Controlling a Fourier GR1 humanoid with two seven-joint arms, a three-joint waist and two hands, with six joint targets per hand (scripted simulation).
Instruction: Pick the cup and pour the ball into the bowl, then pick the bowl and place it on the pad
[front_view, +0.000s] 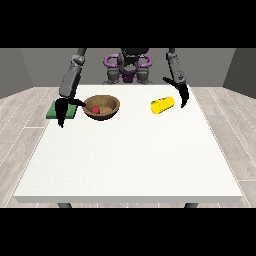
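Just beside the hand (183, 95) at the view's right lies the cup (162, 105).

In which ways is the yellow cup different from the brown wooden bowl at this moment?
The yellow cup lies on its side, while the brown wooden bowl stands upright with its opening up. The cup is a narrow cylinder; the bowl is wide and shallow. The bowl holds a small red ball; whether anything is inside the cup cannot be seen. Both rest on the white table, and neither hand holds them.
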